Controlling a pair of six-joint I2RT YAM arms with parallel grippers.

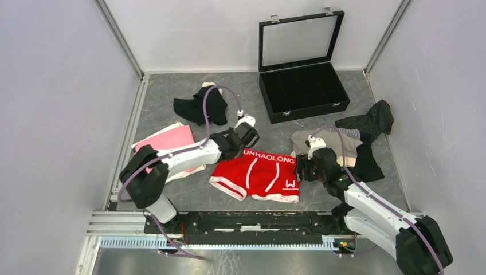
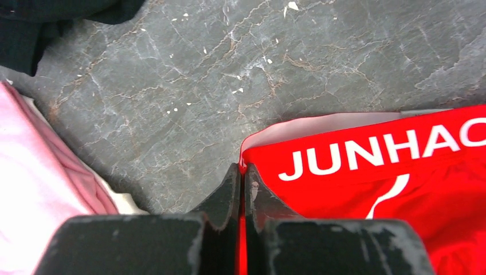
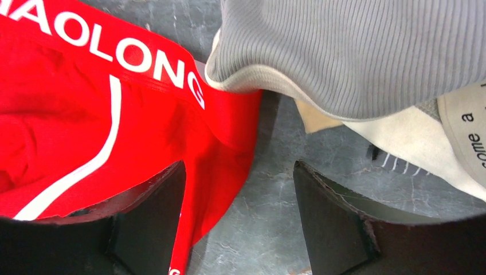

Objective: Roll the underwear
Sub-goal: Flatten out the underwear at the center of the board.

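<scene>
Left fingers (image 2: 226,195) pinch the red underwear (image 1: 258,175) by its waistband; right fingers (image 3: 155,212) spread over its edge.

The lettered underwear (image 1: 258,175) lies spread on the counter (image 1: 269,134) at near centre, with the left pincer (image 2: 243,177) at its far left corner and the right pincer (image 3: 239,169) over its right edge. Just right of it sits a heap of other pairs (image 1: 344,140), one touching its far right corner. Behind, the case (image 1: 309,112) stands far and right of centre, a crumpled pair (image 1: 202,107) lies left of the case, and a folded pair (image 1: 169,139) lies nearer, by the left edge
</scene>
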